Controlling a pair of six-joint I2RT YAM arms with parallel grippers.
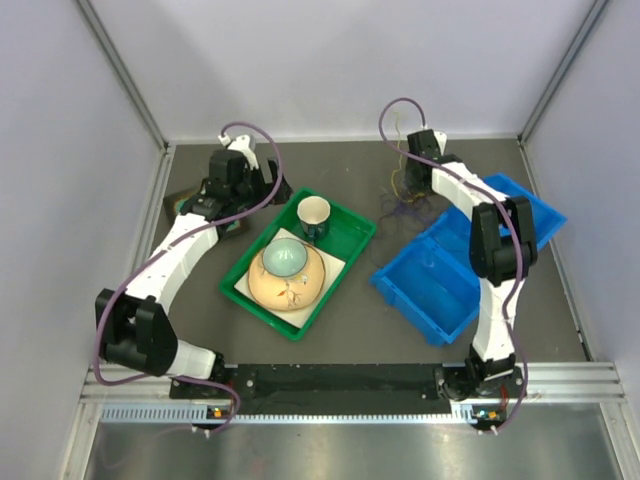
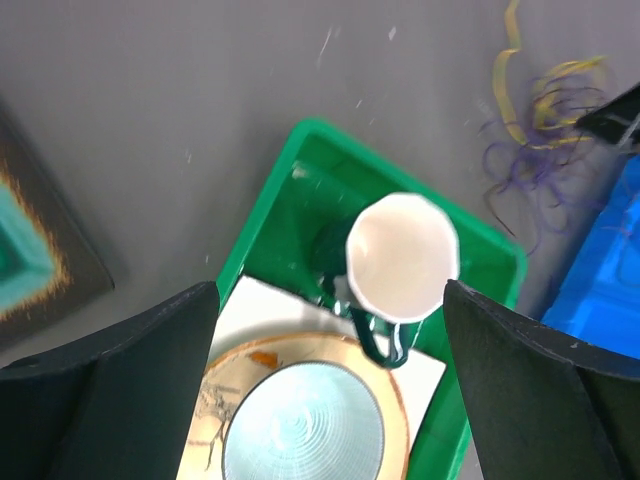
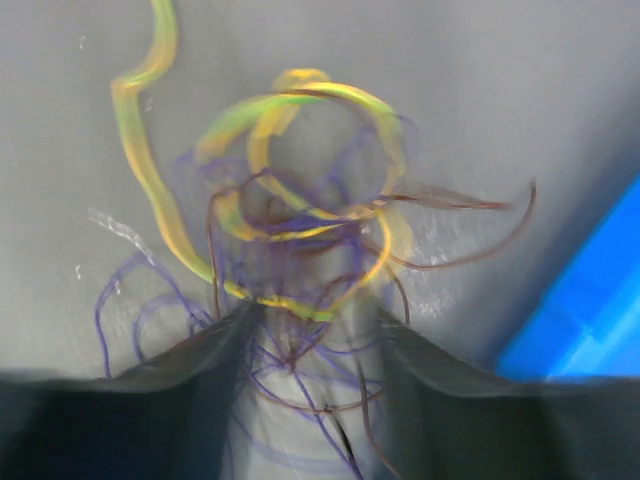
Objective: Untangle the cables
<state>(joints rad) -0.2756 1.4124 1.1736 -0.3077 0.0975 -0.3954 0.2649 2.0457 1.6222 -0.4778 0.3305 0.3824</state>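
Currently: cables (image 1: 404, 203), tangled, 1 o'clock on table (image 1: 320, 165), 2 o'clock from green tray (image 1: 340, 211). Right gripper (image 3: 315, 312) partly open and closing, straddling strands; left gripper (image 2: 328, 300) spread. Advised: pinch one yellow strand alone, draw slowly.

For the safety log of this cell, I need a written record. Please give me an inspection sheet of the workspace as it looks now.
Surface: dark grey table, with a few pale scuffs.
Job's things: cables, yellow, purple and dark brown wires in one loose tangle, lying beside the blue bin.
Clutter: green tray holding a cup and a teal bowl on a tan plate; patterned mat on the left.
Grippers: left gripper open, above the green tray; right gripper partly open and closing, with a finger on each side of the tangle.
Cables: mauve hoses loop along both arms.
Surroundings: pale walls; metal rail at the near edge.
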